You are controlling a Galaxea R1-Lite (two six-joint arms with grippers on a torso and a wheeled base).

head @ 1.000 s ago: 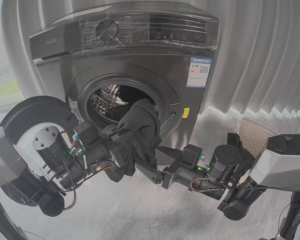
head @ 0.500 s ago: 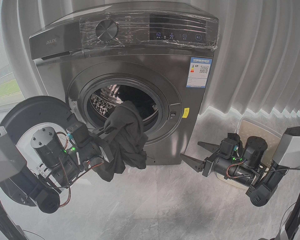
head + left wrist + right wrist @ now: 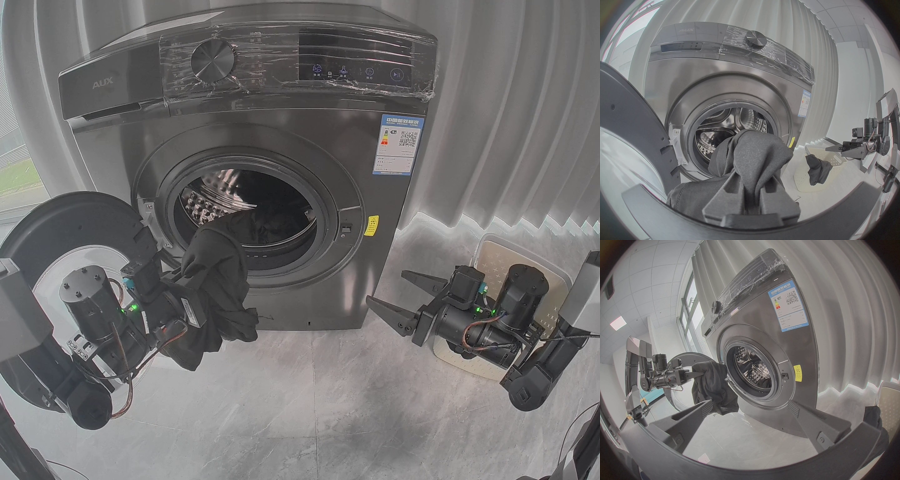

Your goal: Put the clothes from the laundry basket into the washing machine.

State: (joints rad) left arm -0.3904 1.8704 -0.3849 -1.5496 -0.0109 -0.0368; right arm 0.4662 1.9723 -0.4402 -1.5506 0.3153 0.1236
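My left gripper [image 3: 187, 275] is shut on a black garment [image 3: 219, 294], which hangs just left of and below the open drum [image 3: 250, 206] of the washing machine [image 3: 350, 206]. In the left wrist view both fingers [image 3: 731, 193] pinch the garment [image 3: 753, 156] in front of the drum mouth [image 3: 725, 128]. Something dark lies low inside the drum [image 3: 765, 382]. My right gripper [image 3: 387, 289] stands open and holds nothing, well above the floor in front of the machine, near the white laundry basket [image 3: 500, 247]. Another dark cloth [image 3: 818, 168] hangs over the basket [image 3: 831, 156].
The round machine door [image 3: 62, 231] is swung open at the left, close behind my left arm. Pleated white curtains [image 3: 512, 125] hang behind and to the right. Bare grey floor [image 3: 312, 406] lies in front of the machine.
My left gripper has drawn back to the left and down with the garment, away from the drum mouth. My right gripper has pulled away from under the garment, back right toward the basket.
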